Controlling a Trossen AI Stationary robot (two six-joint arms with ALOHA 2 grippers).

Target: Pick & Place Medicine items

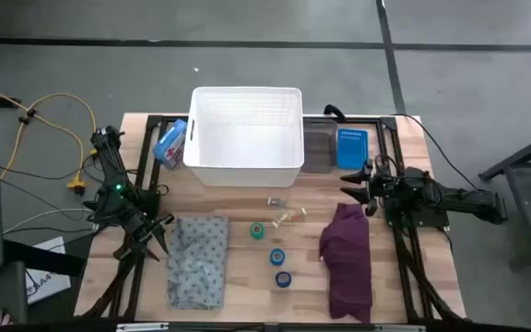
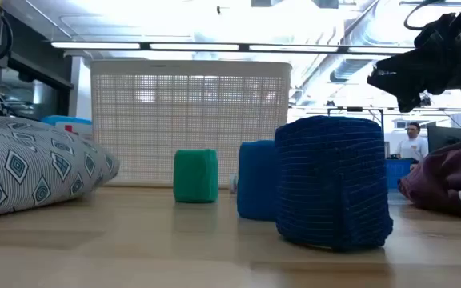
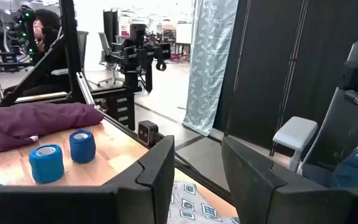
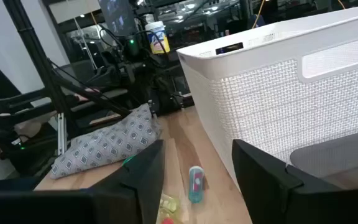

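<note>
On the wooden table, in front of the white basket (image 1: 247, 138), lie a green roll (image 1: 259, 231), two blue rolls (image 1: 277, 256) (image 1: 284, 278), a yellowish tube (image 1: 290, 218) and a small clear vial (image 1: 277, 201). The rolls stand on their flat ends (image 2: 195, 175) (image 2: 334, 180). My left gripper (image 1: 155, 244) hovers open at the near left, above the edge of the grey patterned cloth (image 1: 198, 260). My right gripper (image 1: 356, 189) is open at the right, above the far end of the purple cloth (image 1: 347, 258). Neither has anything between its fingers (image 3: 197, 174) (image 4: 197, 180).
A blue packet (image 1: 171, 143) lies left of the basket; a grey tray (image 1: 319, 148) and a blue box (image 1: 350, 148) lie to its right. The two cloths flank the medicine items. Bare wood shows between the cloths. People sit in the room behind (image 2: 412, 140).
</note>
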